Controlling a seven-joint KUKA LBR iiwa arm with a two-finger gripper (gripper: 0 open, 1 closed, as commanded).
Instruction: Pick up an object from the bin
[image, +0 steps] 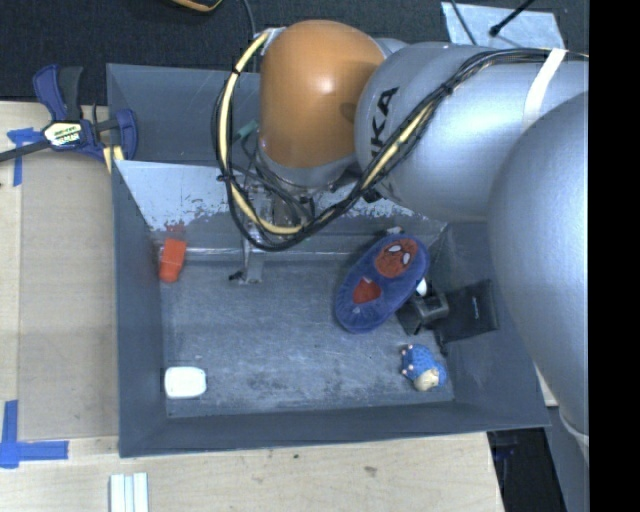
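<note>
Gripper hangs low by the metal bin's far wall; open or closed cannot be told. Nearest, to its left, lies a small orange block; to its right, a soft blue oval slipper.

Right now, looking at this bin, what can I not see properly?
Camera view:
1. Gripper: mostly covered by the arm's orange cover and cables.
2. Black object beside the blue Spider-Man slipper: its kind is unclear.
3. Small blue and yellow toy, front right: too small to identify.
</note>
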